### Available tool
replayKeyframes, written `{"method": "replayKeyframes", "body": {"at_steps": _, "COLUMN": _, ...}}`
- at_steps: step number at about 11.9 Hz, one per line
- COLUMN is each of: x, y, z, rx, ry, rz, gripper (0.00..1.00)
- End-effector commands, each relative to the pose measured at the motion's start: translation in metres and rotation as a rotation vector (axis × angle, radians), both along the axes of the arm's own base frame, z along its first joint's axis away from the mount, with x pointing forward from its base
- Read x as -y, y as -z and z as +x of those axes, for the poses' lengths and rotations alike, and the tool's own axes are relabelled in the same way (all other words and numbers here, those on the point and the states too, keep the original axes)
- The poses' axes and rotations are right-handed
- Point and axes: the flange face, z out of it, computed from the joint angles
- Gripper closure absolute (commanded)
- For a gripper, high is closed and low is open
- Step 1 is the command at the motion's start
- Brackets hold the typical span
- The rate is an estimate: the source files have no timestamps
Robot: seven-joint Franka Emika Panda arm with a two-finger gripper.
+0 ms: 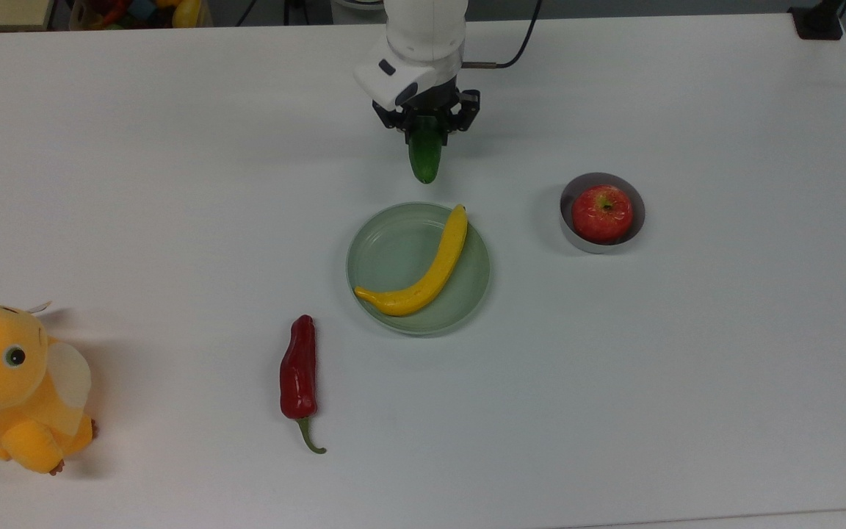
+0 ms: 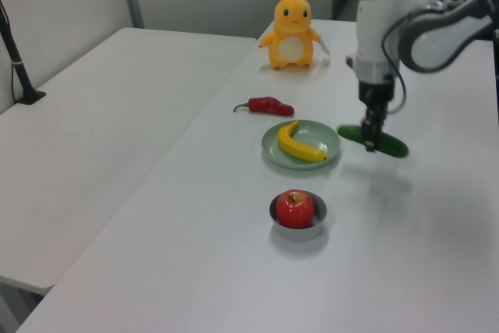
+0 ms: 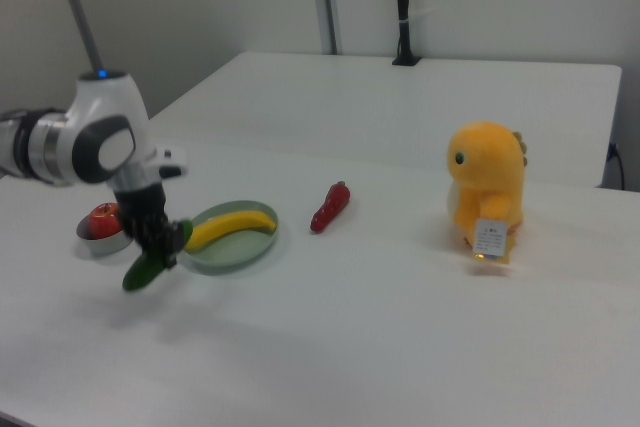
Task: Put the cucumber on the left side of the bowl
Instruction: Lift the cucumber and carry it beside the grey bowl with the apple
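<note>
The dark green cucumber (image 1: 424, 159) hangs off the table, with my gripper (image 1: 427, 126) shut on its middle. In the left view the cucumber (image 2: 391, 147) floats level above its shadow, to the right of the green plate. The right view has the cucumber (image 3: 143, 271) tilted under the gripper (image 3: 165, 247). The grey bowl (image 1: 565, 221) stands at the top view's right with a red apple (image 1: 602, 213) inside it. The bowl (image 2: 301, 232) lies well apart from the cucumber, toward the left view's bottom.
A pale green plate (image 1: 392, 250) with a yellow banana (image 1: 430, 272) sits just below the cucumber in the top view. A red chili (image 1: 298, 375) lies lower left of it. A yellow plush toy (image 1: 12, 386) stands at the top view's far left edge.
</note>
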Motion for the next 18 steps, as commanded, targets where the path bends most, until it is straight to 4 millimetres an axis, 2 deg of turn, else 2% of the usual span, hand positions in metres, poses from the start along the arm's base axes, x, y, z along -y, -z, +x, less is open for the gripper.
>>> {"method": "replayKeyframes", "body": {"at_steps": 1, "x": -0.038, "y": -0.051, "z": 0.053, "rx": 0.112, "ry": 0.114, "rz": 0.089, "gripper": 0.73}}
{"method": "replayKeyframes", "body": {"at_steps": 4, "x": -0.092, "y": -0.065, "z": 0.080, "rx": 0.152, "ry": 0.156, "rz": 0.152, "gripper": 0.73}}
{"method": "replayKeyframes", "body": {"at_steps": 5, "x": -0.112, "y": -0.066, "z": 0.076, "rx": 0.159, "ry": 0.142, "rz": 0.160, "gripper": 0.73}}
{"method": "replayKeyframes", "body": {"at_steps": 8, "x": -0.195, "y": -0.079, "z": 0.048, "rx": 0.240, "ry": 0.097, "rz": 0.224, "gripper": 0.73}}
{"method": "replayKeyframes", "body": {"at_steps": 10, "x": -0.240, "y": -0.061, "z": 0.030, "rx": 0.252, "ry": 0.075, "rz": 0.239, "gripper": 0.73}}
{"method": "replayKeyframes", "body": {"at_steps": 12, "x": -0.290, "y": -0.023, "z": 0.006, "rx": 0.222, "ry": 0.024, "rz": 0.221, "gripper": 0.73}}
{"method": "replayKeyframes", "body": {"at_steps": 14, "x": -0.311, "y": 0.000, "z": 0.000, "rx": 0.262, "ry": 0.010, "rz": 0.219, "gripper": 0.71}}
{"method": "replayKeyframes", "body": {"at_steps": 15, "x": -0.315, "y": 0.014, "z": 0.001, "rx": 0.270, "ry": 0.010, "rz": 0.217, "gripper": 0.70}}
{"method": "replayKeyframes", "body": {"at_steps": 17, "x": -0.321, "y": 0.023, "z": 0.006, "rx": 0.285, "ry": 0.005, "rz": 0.228, "gripper": 0.67}}
{"method": "replayKeyframes", "body": {"at_steps": 18, "x": -0.322, "y": 0.026, "z": 0.007, "rx": 0.284, "ry": 0.003, "rz": 0.224, "gripper": 0.52}}
